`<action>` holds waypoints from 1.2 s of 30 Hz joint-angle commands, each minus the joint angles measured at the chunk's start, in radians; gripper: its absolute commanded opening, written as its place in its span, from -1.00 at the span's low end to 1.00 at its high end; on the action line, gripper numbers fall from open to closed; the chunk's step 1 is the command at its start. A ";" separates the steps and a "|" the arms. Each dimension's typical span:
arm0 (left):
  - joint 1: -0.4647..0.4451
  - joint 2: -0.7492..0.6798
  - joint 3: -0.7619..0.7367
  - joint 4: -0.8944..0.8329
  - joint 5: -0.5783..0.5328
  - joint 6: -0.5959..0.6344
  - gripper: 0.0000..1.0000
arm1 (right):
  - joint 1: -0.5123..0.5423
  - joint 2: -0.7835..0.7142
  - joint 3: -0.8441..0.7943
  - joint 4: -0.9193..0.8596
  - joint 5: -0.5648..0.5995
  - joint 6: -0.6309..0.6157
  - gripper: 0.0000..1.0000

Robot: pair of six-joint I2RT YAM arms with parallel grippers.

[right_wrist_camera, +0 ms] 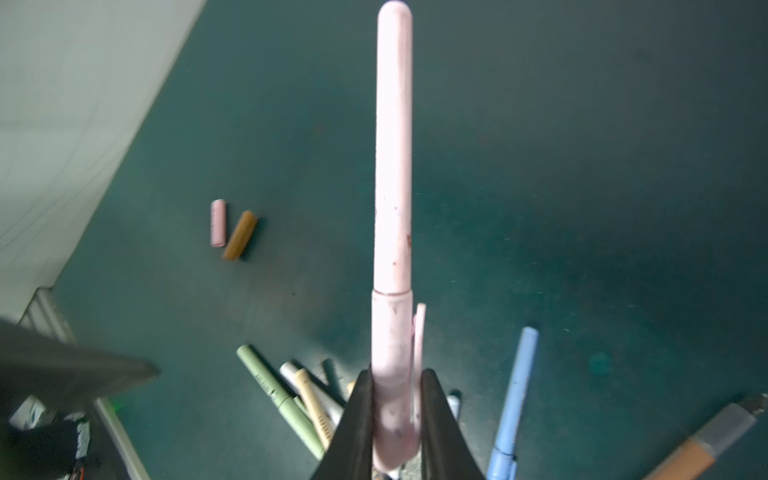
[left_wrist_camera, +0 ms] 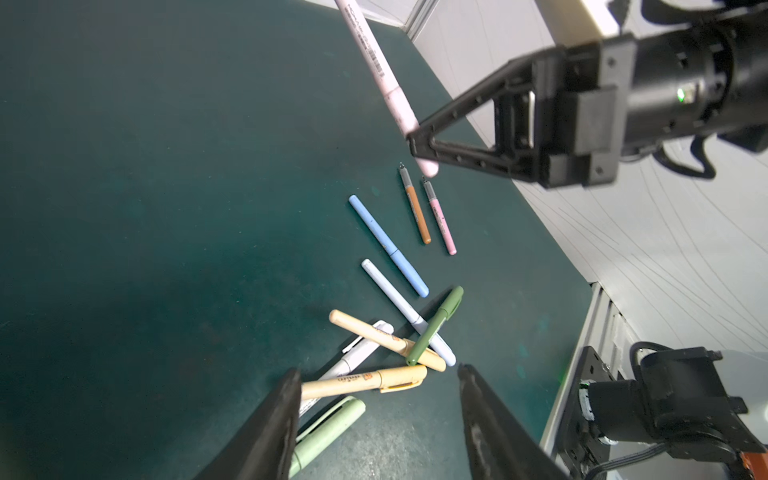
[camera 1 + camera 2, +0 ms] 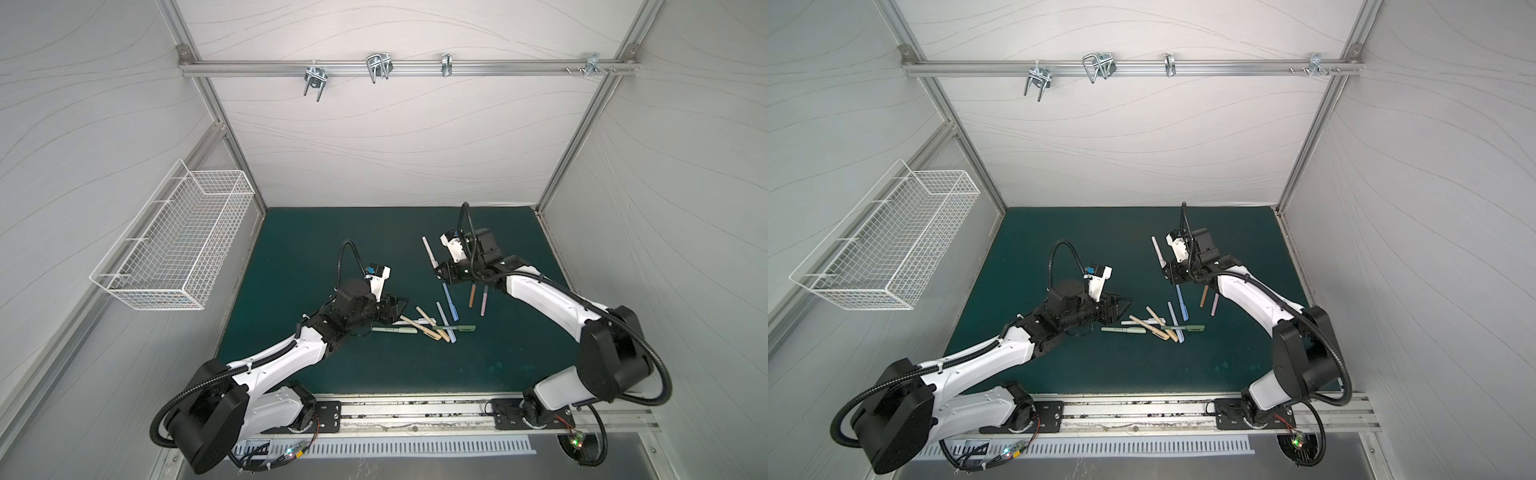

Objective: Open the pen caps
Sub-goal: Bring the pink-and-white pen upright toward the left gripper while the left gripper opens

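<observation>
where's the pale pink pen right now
The pale pink pen is in the right gripper, gripped by its cap end, above the mat, right of centre in both top views.

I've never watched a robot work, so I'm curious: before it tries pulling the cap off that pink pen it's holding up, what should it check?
1. The right gripper is shut on the cap of the pink pen: ok.
2. The pen's long body sticks out free, with nothing touching it: ok.
3. The left gripper is open and empty: ok.
4. The left gripper is lined up on the pink pen's body: not ok. It hangs over the pile of pens on the green mat.
5. The grip is firm enough to resist a pull: cannot tell.
</observation>
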 commanded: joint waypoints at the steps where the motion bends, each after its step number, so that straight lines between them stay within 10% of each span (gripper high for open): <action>1: -0.001 -0.060 -0.015 0.091 0.040 0.016 0.23 | 0.020 -0.105 -0.098 0.127 -0.009 0.012 -0.81; 15: -0.017 -0.145 -0.045 0.153 0.092 -0.020 0.24 | 0.075 -0.347 -0.481 0.530 -0.071 -0.075 -0.84; 36: -0.024 -0.163 -0.065 0.213 0.108 -0.014 0.18 | 0.227 -0.365 -0.564 0.674 -0.162 -0.268 -0.85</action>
